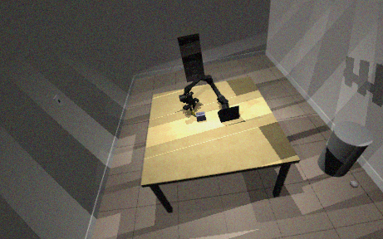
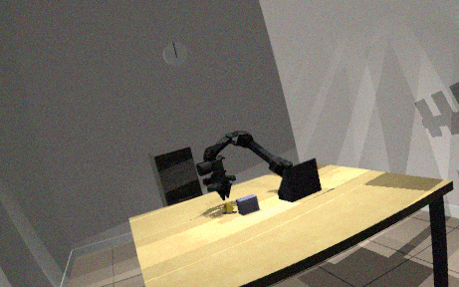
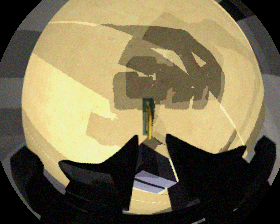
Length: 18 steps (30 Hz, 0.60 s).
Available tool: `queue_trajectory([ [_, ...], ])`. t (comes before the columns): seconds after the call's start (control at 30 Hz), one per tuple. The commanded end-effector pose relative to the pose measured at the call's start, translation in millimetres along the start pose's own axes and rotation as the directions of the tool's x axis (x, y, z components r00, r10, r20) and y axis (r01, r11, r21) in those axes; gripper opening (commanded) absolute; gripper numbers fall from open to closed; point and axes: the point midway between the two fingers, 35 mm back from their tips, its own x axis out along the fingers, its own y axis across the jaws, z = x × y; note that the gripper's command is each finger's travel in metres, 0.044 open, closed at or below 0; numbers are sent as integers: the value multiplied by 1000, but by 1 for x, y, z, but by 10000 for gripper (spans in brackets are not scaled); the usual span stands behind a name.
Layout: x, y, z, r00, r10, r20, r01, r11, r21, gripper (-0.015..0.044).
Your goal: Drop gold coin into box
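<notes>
Table (image 2: 323,224): wooden, bearing the arm, arched forward with wrist bent down. Gripper (image 2: 223,194): hovering just above the coin (image 2: 228,207), fingers partly apart, holding nothing. Grey box (image 2: 247,204): just beside the coin; holder dark, coin upright in its slot.

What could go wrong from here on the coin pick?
1. The black parallel-jaw gripper hovers above the thin gold coin, open and empty. In the wrist view the coin shows edge-on and looks centred in the finger gap, but if the gripper drifts one finger may hit it and tip it out of its holder.
2. The closed grey box sits right beside the coin; the descending gripper could graze and shift it.
</notes>
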Motion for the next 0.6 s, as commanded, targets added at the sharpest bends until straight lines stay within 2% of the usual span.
queue_trajectory([
  [0.0,5,0,0,1000,-1,5,1,1000,-4,161],
  [0.57,32,1,0,1000,0,5,0,1000,-4,161],
])
